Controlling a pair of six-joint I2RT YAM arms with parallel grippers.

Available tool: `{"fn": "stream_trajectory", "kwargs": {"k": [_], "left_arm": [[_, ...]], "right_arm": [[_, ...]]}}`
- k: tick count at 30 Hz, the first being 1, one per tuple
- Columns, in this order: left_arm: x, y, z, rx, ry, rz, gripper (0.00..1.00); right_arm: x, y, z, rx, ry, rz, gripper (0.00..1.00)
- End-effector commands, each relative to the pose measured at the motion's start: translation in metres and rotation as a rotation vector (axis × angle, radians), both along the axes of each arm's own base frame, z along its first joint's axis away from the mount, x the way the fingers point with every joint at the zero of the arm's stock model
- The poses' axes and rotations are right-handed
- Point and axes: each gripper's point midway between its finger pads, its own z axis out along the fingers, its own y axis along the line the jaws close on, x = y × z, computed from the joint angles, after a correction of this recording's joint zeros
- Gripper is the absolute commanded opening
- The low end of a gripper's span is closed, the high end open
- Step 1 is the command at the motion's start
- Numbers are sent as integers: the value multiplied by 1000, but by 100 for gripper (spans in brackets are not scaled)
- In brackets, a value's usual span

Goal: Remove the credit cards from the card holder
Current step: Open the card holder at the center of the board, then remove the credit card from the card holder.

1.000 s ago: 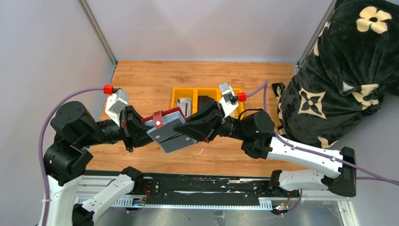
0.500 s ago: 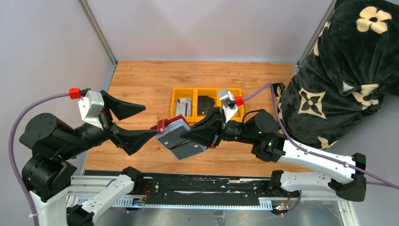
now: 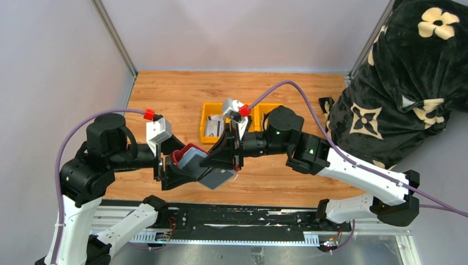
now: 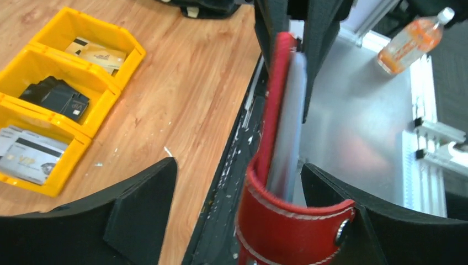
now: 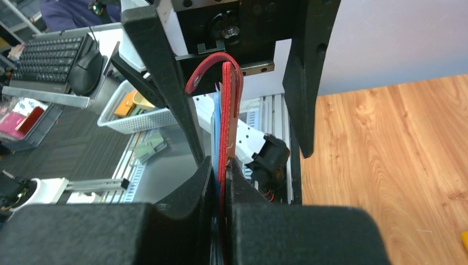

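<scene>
The dark-red card holder [image 3: 182, 156] hangs in the air above the table's near edge. My right gripper [image 5: 222, 165] is shut on its edge, one finger on each face. Grey credit cards [image 3: 217, 178] stick out of the holder, slanting down to the right, and one grey card [image 4: 290, 127] shows edge-on inside the red cover [image 4: 270, 121]. My left gripper [image 4: 238, 165] is open and straddles the strap end of the holder. The red strap [image 4: 298, 221] loops across close to the left gripper's right finger [image 4: 353, 226]; the other finger stands well apart.
A row of yellow bins [image 3: 205, 112] sits mid-table. One bin holds grey-white cards [image 4: 27, 157], another black cards [image 4: 55, 96], a third a tan card [image 4: 99, 52]. A black flowered blanket [image 3: 408, 83] bulks at the right edge. A bottle [image 4: 414, 41] lies beyond the table.
My left gripper let go of the holder, swung out left, and came back open around its strap end. My right gripper stayed shut on the holder and carried it down.
</scene>
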Motion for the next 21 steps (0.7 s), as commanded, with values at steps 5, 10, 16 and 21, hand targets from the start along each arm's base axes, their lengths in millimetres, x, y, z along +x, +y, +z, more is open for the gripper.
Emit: {"fn": "stream_trajectory", "kwargs": {"k": [5,10,16,21], "left_arm": [[-19,2,-21,33,17,-98,42],[-13,4,-31,59,2,-78,13],[5,8,-18,66,-77,9,1],[4,7,20,-67,-188,63,0]], "right_arm": [[-12,9,-17,-136,-13,111,8],[-12,7,-13,-114,12,131,38],[-11,-9,-26,-61,23,99,59],[-9,-19,-54,-26,22,58,62]]}}
